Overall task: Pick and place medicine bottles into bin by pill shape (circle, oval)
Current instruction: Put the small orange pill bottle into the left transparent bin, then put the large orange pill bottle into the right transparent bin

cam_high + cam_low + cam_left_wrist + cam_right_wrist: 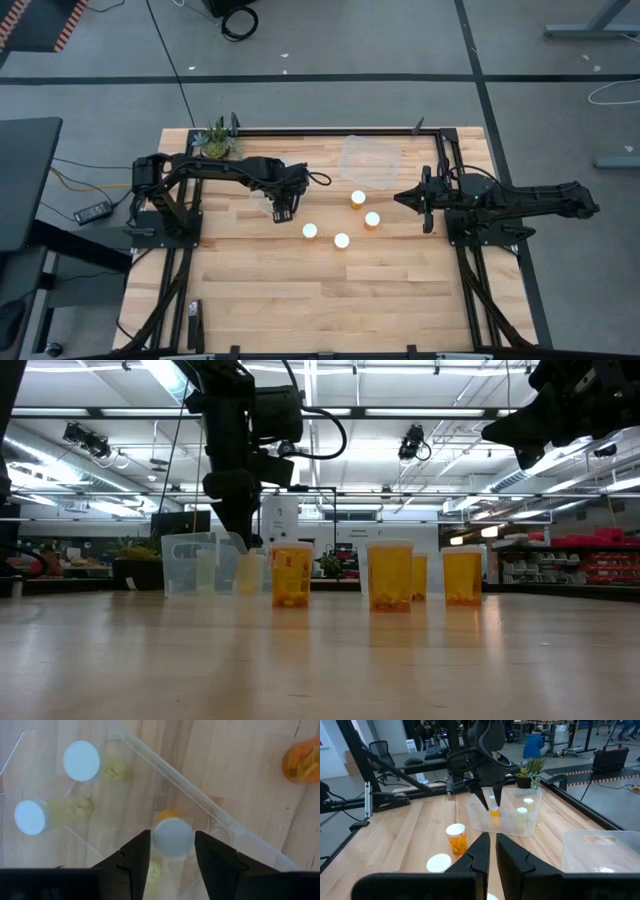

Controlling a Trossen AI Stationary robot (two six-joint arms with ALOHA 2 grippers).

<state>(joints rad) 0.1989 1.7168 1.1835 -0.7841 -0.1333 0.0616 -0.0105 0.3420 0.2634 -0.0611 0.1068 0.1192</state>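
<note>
Four medicine bottles stood loose on the table (400, 290), grouped near its middle: one (310, 231) nearest the left gripper, one (342, 240) just beside it toward the near edge, and two (372, 219) (358, 198) closer to the right side. I judged each as a light, rigid plastic cylinder with a smooth, somewhat slippery wall, prone to tipping if nudged off axis. I judged that the best hold was across the body just under the white cap, jaws square to the wall, with moderate force only.

I had the left gripper (172, 851) hanging over the clear bin (262, 203) left of the table's middle. Its fingers (135, 852) stood parted just wider than the white cap of the held bottle (172, 837) between them; I could not confirm whether the pads were touching the cap or had let it go. Three more bottles (82, 761) (31, 816) already stood in that bin, all pale and narrow.

I kept the right gripper (404, 198) waiting above the right side of the table, its fingers (484, 851) closed nearly together on nothing.

Farther off, a second clear bin (372, 160) lay toward the far edge, and a small green plant (216, 142) stood at the far left corner.
</note>
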